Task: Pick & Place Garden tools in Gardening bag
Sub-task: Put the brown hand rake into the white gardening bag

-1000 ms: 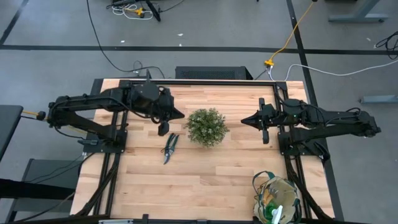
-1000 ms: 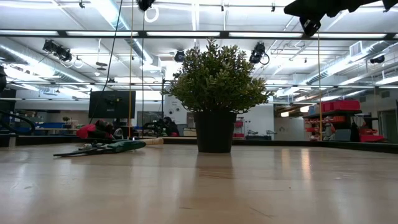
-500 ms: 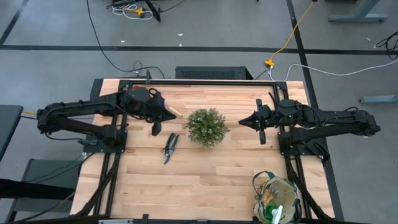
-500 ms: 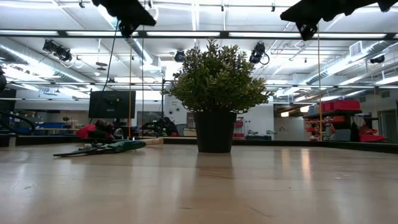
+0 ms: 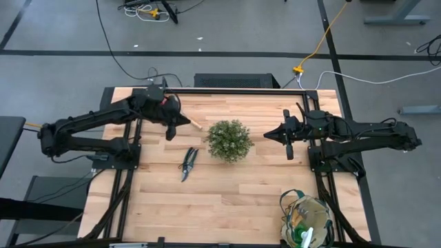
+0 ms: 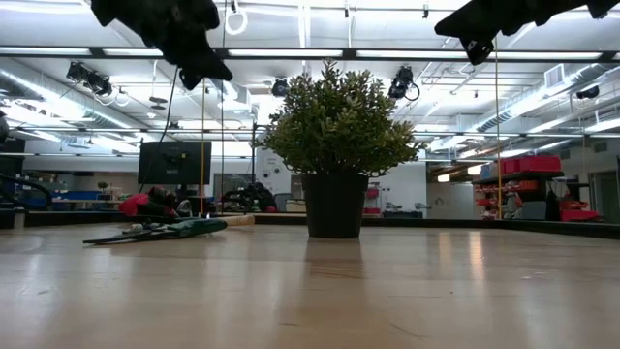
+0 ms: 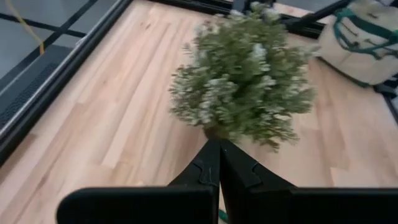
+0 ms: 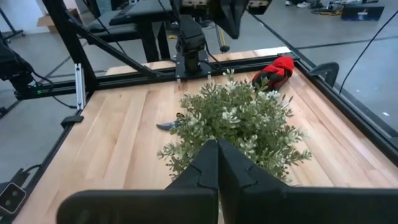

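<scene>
Dark-handled pruning shears (image 5: 188, 163) lie flat on the table, left of the potted plant (image 5: 229, 140). A wooden tool handle (image 5: 196, 125) pokes out beside my left gripper (image 5: 187, 122), which hangs shut and empty above the table's far left part, pointing toward the plant. Red gloves (image 8: 275, 71) lie near the far left edge. The beige gardening bag (image 5: 306, 220) stands at the near right corner with tools inside. My right gripper (image 5: 267, 134) hovers shut and empty to the right of the plant, pointing at it.
The bushy plant in its dark pot (image 6: 334, 204) stands mid-table between both grippers. Black frame rails (image 5: 227, 89) run along the far edge and both arm bases. Bare wooden tabletop (image 5: 220, 200) lies in front of the plant.
My left gripper has sunk lower and drawn back toward the table's far left, swinging about its base while staying shut. The shears, plant and bag have stayed where they were.
</scene>
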Robot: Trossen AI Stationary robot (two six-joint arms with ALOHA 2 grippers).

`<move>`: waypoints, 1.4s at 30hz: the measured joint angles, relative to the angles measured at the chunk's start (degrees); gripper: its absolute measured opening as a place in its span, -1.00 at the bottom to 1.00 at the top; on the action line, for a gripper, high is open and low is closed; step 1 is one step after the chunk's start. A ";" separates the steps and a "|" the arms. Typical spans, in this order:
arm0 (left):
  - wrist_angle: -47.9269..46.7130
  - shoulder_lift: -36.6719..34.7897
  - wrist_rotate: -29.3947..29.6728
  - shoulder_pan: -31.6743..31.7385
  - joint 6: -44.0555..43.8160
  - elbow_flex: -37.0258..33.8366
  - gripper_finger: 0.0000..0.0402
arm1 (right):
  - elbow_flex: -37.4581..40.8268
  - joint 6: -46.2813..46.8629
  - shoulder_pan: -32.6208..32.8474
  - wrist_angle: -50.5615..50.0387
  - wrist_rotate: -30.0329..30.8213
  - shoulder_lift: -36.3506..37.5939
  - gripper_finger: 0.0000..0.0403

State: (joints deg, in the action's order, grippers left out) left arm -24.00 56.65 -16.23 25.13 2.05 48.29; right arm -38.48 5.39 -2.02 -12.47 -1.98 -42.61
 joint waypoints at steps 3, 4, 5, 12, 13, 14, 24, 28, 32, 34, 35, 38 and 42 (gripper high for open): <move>0.08 1.48 -0.16 2.29 1.45 0.00 -0.98 | 0.00 0.02 -0.02 -0.02 -0.01 0.00 -1.00; 0.06 2.13 -0.21 2.81 1.77 0.00 -0.98 | 0.00 0.08 -0.02 0.00 -0.01 0.00 -1.00; 0.00 2.84 -0.44 3.33 2.15 0.00 -0.98 | 0.00 0.08 -0.02 0.00 -0.01 0.00 -1.00; 0.23 8.90 -1.55 5.57 4.94 0.00 -0.98 | 0.00 0.08 -0.04 -0.02 0.00 0.00 -1.00; 0.27 9.75 -1.47 5.91 5.20 0.01 -0.98 | 0.00 0.08 -0.04 -0.04 0.00 0.00 -1.00; 0.43 10.64 -1.35 6.22 5.49 0.01 -0.98 | 0.00 0.02 -0.04 -0.04 0.00 0.00 -1.00; 2.81 14.56 1.53 8.41 5.72 0.20 -0.90 | 0.00 -1.84 -0.04 -0.93 0.00 -0.02 -1.00; 1.42 16.48 3.03 8.58 4.86 3.35 -0.80 | 0.01 -1.89 -0.04 -1.85 -0.25 -0.02 -1.00; -1.77 19.37 5.98 8.89 8.39 8.09 -0.68 | 0.02 -1.95 -0.04 -2.16 -0.29 -0.02 -1.00; -3.72 21.06 6.11 9.68 11.04 10.30 -0.61 | 0.02 -1.95 -0.04 -2.16 -0.31 -0.02 -1.00; -4.61 21.93 6.11 10.24 12.37 11.43 -0.57 | 0.02 -1.95 -0.04 -2.16 -0.33 -0.02 -1.00; -7.66 24.45 6.10 12.20 15.06 13.59 -0.44 | 0.02 -1.84 -0.04 -2.16 -0.48 -0.02 -1.00; -9.07 27.15 6.23 13.90 19.32 14.83 -0.26 | 0.02 -0.24 -0.03 -2.16 -0.51 -0.02 -1.00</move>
State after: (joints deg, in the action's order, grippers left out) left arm -33.07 83.80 -10.00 39.04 21.37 63.12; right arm -38.46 5.15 -2.05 -14.63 -2.49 -42.63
